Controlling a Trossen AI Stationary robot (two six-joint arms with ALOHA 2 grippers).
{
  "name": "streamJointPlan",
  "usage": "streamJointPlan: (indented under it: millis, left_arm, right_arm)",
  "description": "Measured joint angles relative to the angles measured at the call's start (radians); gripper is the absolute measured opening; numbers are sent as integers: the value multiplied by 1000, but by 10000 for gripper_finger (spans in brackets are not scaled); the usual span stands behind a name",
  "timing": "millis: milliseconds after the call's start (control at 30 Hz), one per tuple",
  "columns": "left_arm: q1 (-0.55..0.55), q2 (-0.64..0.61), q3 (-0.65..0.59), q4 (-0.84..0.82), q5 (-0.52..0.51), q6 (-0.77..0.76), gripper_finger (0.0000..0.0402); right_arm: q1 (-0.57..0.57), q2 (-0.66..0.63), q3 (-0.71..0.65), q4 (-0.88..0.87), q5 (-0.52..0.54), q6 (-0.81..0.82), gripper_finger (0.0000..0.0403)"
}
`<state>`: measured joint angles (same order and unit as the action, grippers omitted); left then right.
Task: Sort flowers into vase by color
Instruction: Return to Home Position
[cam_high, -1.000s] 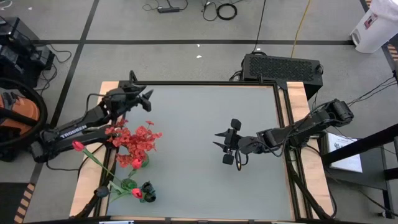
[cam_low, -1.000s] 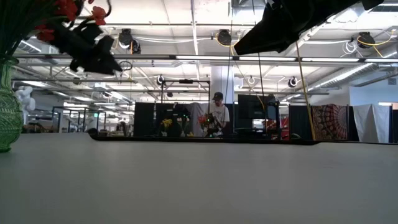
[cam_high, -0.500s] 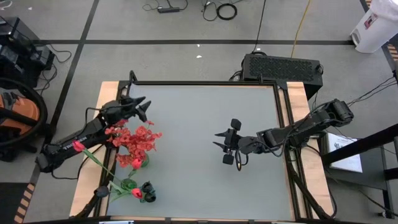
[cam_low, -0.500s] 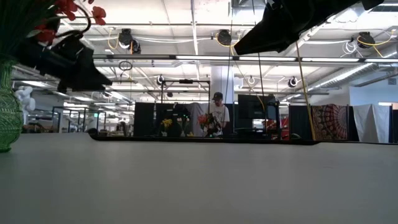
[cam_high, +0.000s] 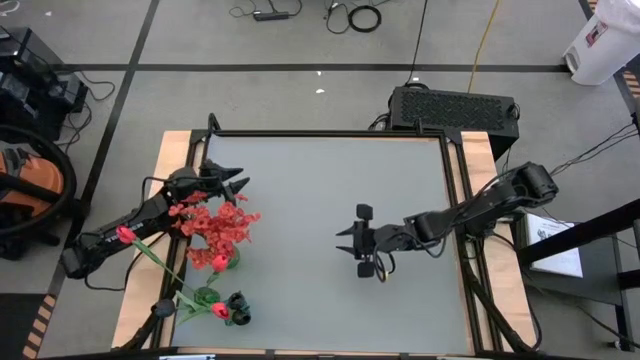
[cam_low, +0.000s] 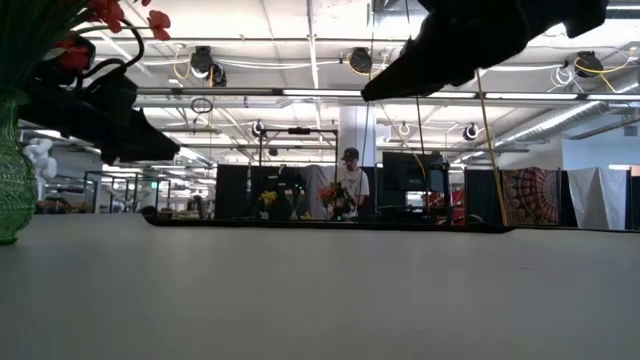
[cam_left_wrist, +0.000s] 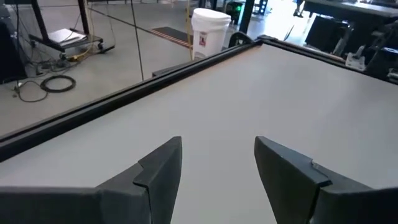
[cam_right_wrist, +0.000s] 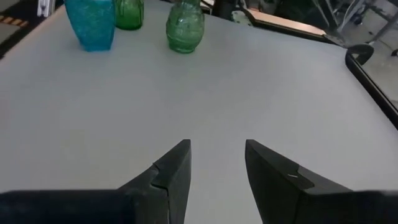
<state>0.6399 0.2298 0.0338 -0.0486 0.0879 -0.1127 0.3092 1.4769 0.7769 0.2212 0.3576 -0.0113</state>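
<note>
Two grippers are hanging open, holding nothing: left gripper (cam_high: 238, 179) just far of the red flowers (cam_high: 222, 228), right gripper (cam_high: 348, 240) mid-desk (cam_high: 330, 170). Flowers are standing in vases (cam_right_wrist: 185, 28) at the desk's left edge. Probably light, floppy stems, crushable blooms, so pinching mid-stem is looking safest.

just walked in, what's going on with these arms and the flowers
Two robot arms are sorting artificial flowers into vases, and right now neither holds anything. The left gripper is open above the table, beside the red flowers at its left side. The right gripper is open over the middle of the table. The flowers stand in vases grouped at the left: a blue vase and two green vases.
</note>
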Motion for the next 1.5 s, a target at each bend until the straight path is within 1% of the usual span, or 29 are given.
streamJointPlan:
  millis: [167,367,467,633,800,900,967,1067,1233,1367,1500]
  left_arm:
    - [0,13,0,-3,-18,6,208]
    - [0,19,0,-4,-21,7,208]
    - [0,19,0,-4,-23,6,208]
    - [0,19,0,-5,-25,17,208]
    - [0,19,0,-5,-26,17,208]
    - [0,19,0,-5,-26,16,208]
    - [0,19,0,-5,-26,16,208]
    - [0,19,0,-5,-26,16,208]
    - [0,19,0,-5,-26,16,208]
    - [0,19,0,-5,-26,16,208]
    - [0,19,0,-5,-26,16,208]
  right_arm:
    - [-4,23,0,16,4,-18,144]
    - [-7,28,0,14,3,17,144]
    - [-10,28,-20,42,-25,-29,144]
    - [-46,20,-125,161,-101,-52,144]
    - [-87,0,-282,293,-137,8,144]
    - [-97,-47,-382,389,-155,40,144]
    - [-96,-95,-451,451,-156,50,144]
    - [-92,-211,-552,509,-155,52,144]
    - [-92,-450,-680,505,-154,59,144]
    - [-92,-638,-737,428,-154,18,144]
    - [-92,-813,-745,307,-156,-55,144]
